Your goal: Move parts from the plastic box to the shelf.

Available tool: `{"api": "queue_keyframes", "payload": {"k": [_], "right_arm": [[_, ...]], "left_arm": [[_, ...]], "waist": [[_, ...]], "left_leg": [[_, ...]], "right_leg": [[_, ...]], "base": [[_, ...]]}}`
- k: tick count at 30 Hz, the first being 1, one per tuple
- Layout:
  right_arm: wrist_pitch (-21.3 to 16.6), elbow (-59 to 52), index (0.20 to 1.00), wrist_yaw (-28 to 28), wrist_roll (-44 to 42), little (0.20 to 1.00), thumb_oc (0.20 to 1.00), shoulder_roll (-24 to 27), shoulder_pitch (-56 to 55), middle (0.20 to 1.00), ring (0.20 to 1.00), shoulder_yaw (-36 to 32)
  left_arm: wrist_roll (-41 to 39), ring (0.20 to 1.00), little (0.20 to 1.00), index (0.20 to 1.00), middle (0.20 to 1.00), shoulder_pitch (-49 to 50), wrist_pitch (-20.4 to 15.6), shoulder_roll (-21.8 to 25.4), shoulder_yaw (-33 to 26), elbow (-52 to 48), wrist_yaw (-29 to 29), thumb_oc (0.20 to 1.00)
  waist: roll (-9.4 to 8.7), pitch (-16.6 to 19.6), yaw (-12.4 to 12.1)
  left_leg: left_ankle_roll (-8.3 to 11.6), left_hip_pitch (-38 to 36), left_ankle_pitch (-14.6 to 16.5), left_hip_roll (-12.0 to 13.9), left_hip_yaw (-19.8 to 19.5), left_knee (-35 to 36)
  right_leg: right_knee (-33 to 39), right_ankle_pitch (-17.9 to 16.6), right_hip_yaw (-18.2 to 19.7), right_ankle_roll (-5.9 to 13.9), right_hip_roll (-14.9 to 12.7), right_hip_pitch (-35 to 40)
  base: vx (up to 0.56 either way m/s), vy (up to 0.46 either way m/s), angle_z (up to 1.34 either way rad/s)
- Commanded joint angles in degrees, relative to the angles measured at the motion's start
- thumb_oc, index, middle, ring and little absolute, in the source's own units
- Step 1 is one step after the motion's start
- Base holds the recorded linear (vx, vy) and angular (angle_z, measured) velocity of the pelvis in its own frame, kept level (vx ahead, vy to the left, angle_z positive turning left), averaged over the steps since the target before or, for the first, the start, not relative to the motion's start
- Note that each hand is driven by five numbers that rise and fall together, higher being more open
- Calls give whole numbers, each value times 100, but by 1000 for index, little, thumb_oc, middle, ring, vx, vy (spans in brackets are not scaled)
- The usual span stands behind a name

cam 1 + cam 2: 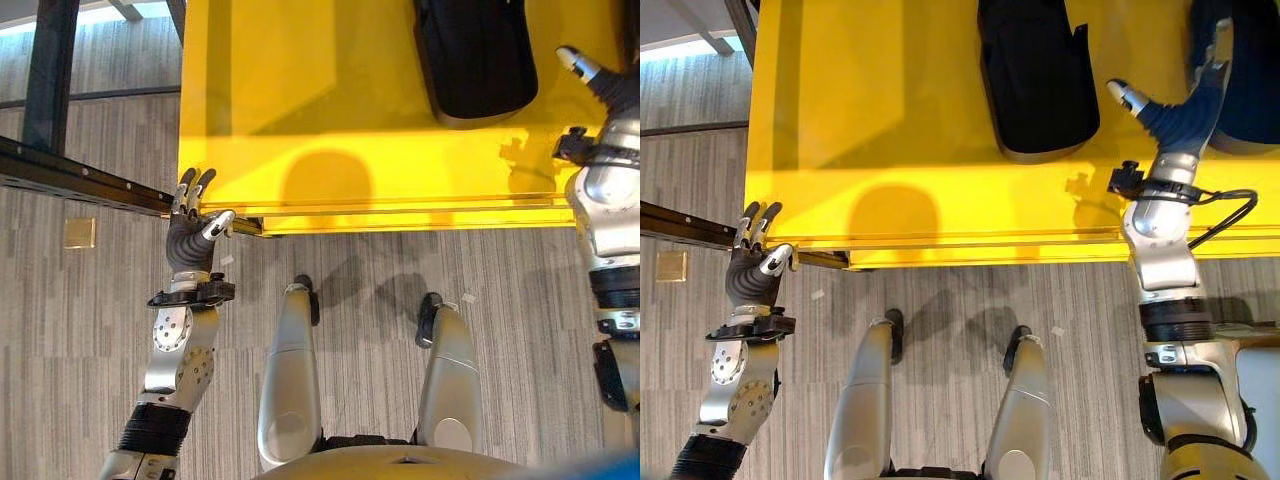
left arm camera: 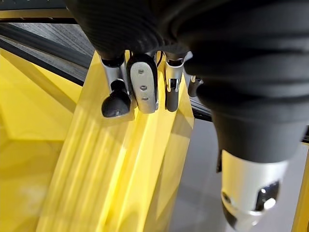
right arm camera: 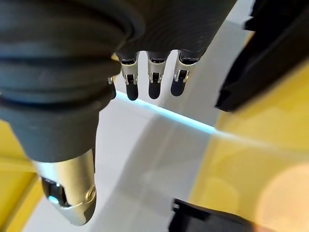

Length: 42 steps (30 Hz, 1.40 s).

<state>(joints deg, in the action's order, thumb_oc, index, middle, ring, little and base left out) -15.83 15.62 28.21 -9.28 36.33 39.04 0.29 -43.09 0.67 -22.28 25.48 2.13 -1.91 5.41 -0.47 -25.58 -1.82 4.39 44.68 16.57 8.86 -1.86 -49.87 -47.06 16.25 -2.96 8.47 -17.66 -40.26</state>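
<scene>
Parts point(image 1: 1038, 75) cropped; right hand point(image 1: 1185, 105) overhead

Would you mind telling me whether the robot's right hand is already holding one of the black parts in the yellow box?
No, the right hand hovers with straight fingers between two black parts in the yellow box, gripping nothing.

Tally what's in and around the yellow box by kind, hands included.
Yellow plastic box: 1
Black parts inside it: 2 (one, another partly behind the right hand)
Robot hands: 2 (left hand at the box's near left corner, right hand over the box)
Dark rail left of the box: 1
Total: 6
</scene>
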Motion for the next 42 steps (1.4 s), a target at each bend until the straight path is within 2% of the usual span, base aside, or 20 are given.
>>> {"api": "queue_keyframes", "payload": {"k": [1,3,13,25,42], "right_arm": [[-490,140,1000,-10,-98,1000,1000,18,50,1000,1000,-134],[-574,211,1000,-139,-379,1000,1000,-191,-54,1000,1000,-92],[-663,836,1000,-659,-1062,1000,1000,-493,-60,1000,1000,263],[-533,1768,1000,-865,-1383,1000,1000,-299,431,1000,1000,599],[-452,1957,1000,-1136,-1535,1000,1000,-143,824,1000,1000,959]], "left_arm": [[142,1000,1000,1000,1000,-52,61,-107,199,114,123,1000],[127,1000,1000,1000,1000,-43,71,-128,212,117,113,1000],[55,1000,1000,1000,1000,-28,64,-129,226,143,-4,1000],[-4,1000,1000,1000,1000,-12,65,-52,309,118,-135,1000],[-64,1000,1000,1000,1000,1,76,8,330,124,-185,1000]], "waist": [[2,206,60],[3,203,58],[27,186,7],[66,154,-83],[51,110,-168]], "left_leg": [[179,-200,-173,285,-411,171],[181,-205,-184,297,-411,190],[193,-176,-217,292,-422,192],[191,-173,-240,268,-413,206],[179,-126,-249,232,-424,190]], "right_leg": [[-448,-236,169,-204,90,-229],[-423,-248,175,-202,93,-219],[-437,-260,167,-204,88,-226],[-446,-268,165,-196,65,-233],[-468,-267,139,-195,13,-226]], "base": [[0,0,0],[0,0,0],[0,0,0],[0,0,0],[0,0,0]]}}
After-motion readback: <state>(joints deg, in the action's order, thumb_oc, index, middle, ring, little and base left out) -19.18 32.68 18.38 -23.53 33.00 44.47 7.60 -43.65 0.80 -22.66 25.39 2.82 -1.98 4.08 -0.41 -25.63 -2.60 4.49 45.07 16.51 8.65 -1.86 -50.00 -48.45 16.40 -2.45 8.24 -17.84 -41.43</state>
